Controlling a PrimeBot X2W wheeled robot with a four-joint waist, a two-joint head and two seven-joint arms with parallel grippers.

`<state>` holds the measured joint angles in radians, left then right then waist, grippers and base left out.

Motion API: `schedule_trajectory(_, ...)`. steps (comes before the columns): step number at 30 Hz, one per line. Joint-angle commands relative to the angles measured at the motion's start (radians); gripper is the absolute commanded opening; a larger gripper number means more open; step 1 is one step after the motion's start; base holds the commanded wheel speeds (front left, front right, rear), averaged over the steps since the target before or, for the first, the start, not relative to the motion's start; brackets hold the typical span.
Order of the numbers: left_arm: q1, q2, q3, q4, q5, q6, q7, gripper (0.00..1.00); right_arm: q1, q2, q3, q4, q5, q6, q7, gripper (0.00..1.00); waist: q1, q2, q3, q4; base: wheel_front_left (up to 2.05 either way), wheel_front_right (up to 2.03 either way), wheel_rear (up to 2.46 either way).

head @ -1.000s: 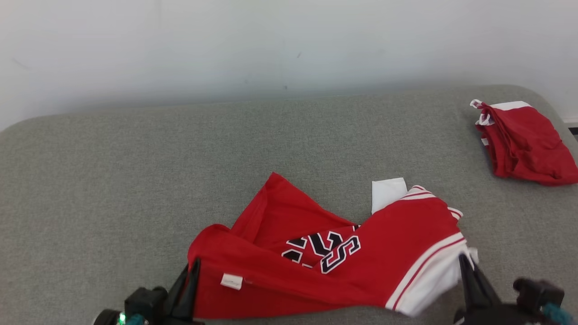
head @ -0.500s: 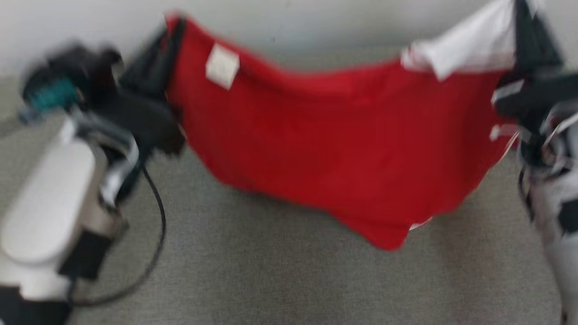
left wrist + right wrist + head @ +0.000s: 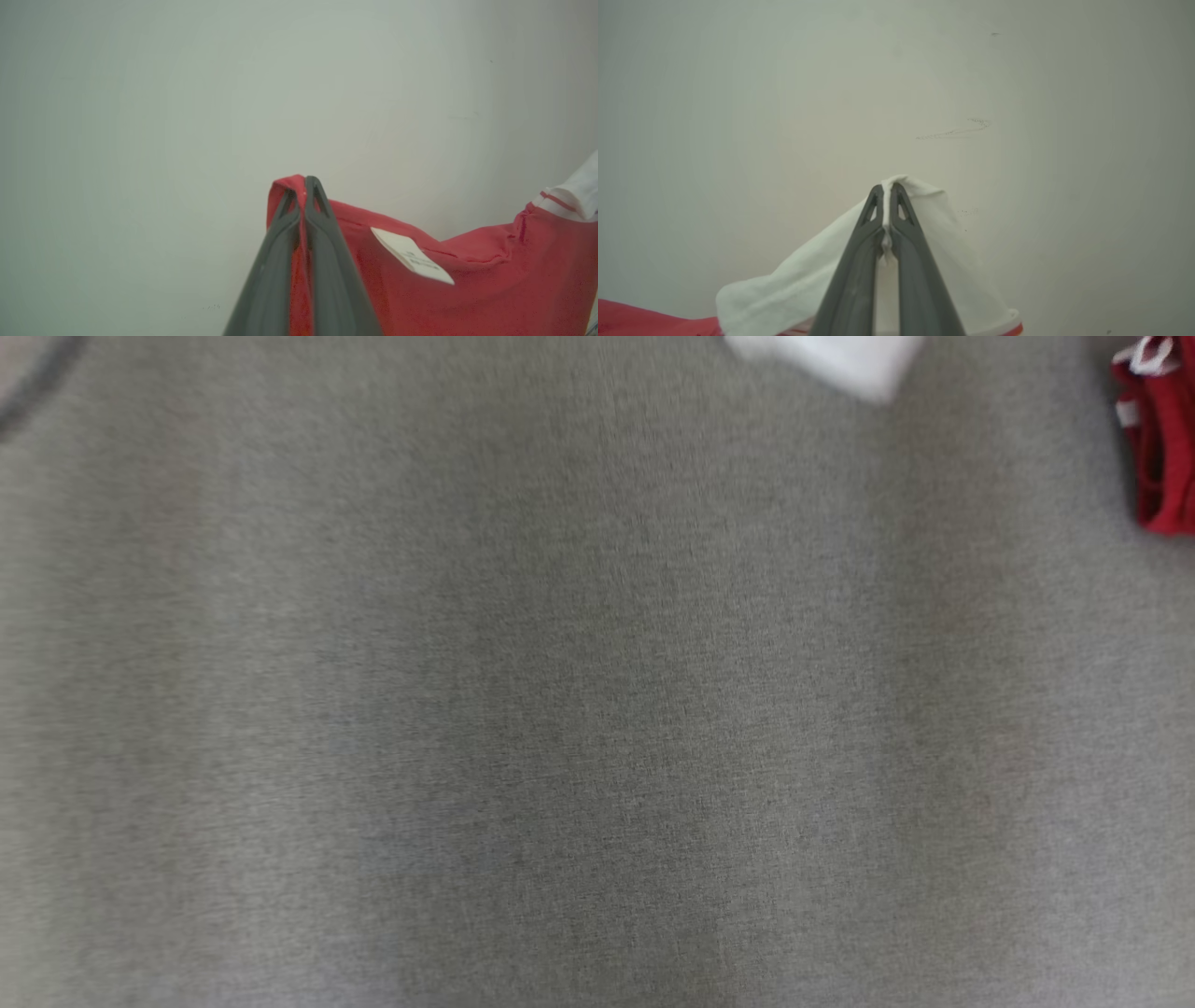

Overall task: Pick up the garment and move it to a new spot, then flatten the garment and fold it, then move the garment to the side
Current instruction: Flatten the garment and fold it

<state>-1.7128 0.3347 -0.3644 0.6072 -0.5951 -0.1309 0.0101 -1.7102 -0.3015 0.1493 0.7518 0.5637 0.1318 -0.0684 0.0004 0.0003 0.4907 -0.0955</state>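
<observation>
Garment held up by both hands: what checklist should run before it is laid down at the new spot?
1. Left hand shut on the garment's red edge: ok.
2. Right hand shut on its white trim: ok.
3. Cloth stretches from red edge to white trim, top edge sagging: ok.
4. Lower hem free of the grey surface: cannot tell.
5. Landing zone in the head view's middle bare: ok.
6. Second red garment sits at that view's edge, apart from the zone: ok.
</observation>
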Motion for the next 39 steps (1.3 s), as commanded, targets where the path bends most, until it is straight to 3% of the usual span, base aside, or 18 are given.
schedule_trajectory(1,-0.035,0.001,-0.010,0.021,0.004,0.002,-0.003,0.00,-0.027,0.005,0.007,0.019,-0.015,-0.002,-0.005,0.00,-0.0004,-0.0003,0.066,-0.027,0.00,0.00,0.00)
schedule_trajectory(12,-0.311,-0.004,-0.110,0.269,-0.057,0.002,-0.069,0.00,-0.281,0.047,0.047,0.237,-0.072,-0.002,-0.068,0.00,-0.0004,-0.0003,0.150,-0.039,0.00,0.00,0.00)
schedule_trajectory(19,-0.324,0.004,-0.169,0.343,-0.100,0.002,-0.123,0.00,-0.277,0.035,0.113,0.285,-0.057,-0.002,-0.112,0.00,-0.0004,-0.0003,0.193,-0.035,0.00,0.00,0.00)
schedule_trajectory(25,-0.259,0.018,-0.240,0.327,-0.125,0.002,-0.157,0.00,-0.228,0.025,0.165,0.267,-0.014,-0.002,-0.140,0.00,-0.0004,-0.0003,0.196,-0.035,0.00,0.00,0.00)
schedule_trajectory(31,-0.043,0.051,-0.279,0.209,-0.206,0.002,-0.240,0.00,-0.019,-0.023,0.222,0.152,0.079,-0.002,-0.182,0.00,-0.0004,-0.0003,0.131,-0.019,0.00,0.00,0.00)
schedule_trajectory(34,0.176,0.070,-0.256,0.078,-0.242,0.013,-0.269,0.00,0.228,-0.074,0.225,0.016,0.170,-0.002,-0.191,0.00,-0.0004,-0.0003,0.067,-0.012,0.00,0.00,0.00)
schedule_trajectory(39,0.503,0.106,-0.202,-0.176,-0.245,0.099,-0.275,0.00,0.603,-0.138,0.193,-0.217,0.238,-0.002,-0.196,0.00,-0.0004,-0.0003,-0.002,-0.011,0.00,0.00,0.00)
